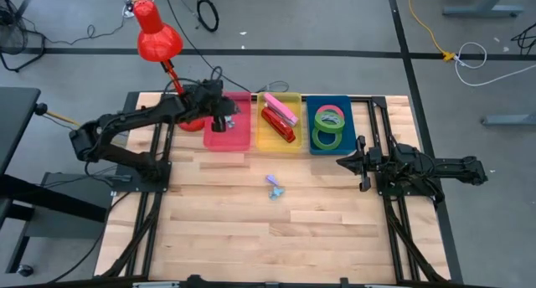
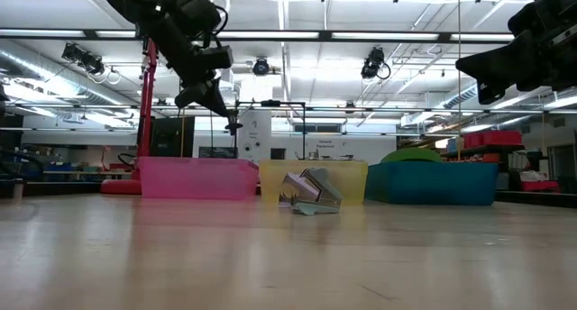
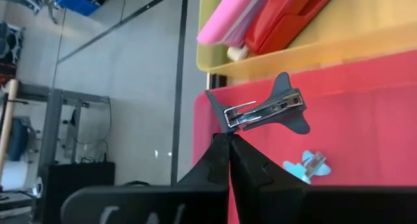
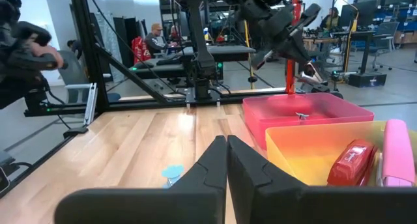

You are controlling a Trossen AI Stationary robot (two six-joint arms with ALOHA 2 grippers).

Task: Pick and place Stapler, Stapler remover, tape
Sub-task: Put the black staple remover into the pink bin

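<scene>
High view: left gripper (image 1: 219, 114) poised over the pink bin (image 1: 239, 141), fingers clenched on a dark staple remover (image 3: 264, 111). The left wrist view shows that remover pinched at one corner by the closed fingertips and hanging just beyond them, its long axis crosswise to the fingers, with the pink bin floor directly behind it. A pale blue staple remover (image 3: 306, 166) already lies on that floor. The coming move, as judged, is a release; the drop point sits straight beneath the jaws, so no sideways travel seems needed.

Left arm reaches from its base at 9 o'clock of the table across to 12 o'clock; in the low view the gripper hangs well above the bin rim. Right gripper (image 1: 347, 162) waits at 3 o'clock, jaws clenched and empty, well apart from all bins.

Yellow bin (image 1: 285, 143), just beside the pink one, holds a red stapler (image 1: 279, 125) and a pink stapler (image 1: 283, 110), lying side by side. Blue bin (image 1: 315, 145) holds the tape rings (image 1: 329, 126), two green and one red-pink.

Two further staple removers, one pale blue and one lilac, rest on the wooden table (image 1: 276, 238) near centre, roughly midway between the arms, not yet binned.
</scene>
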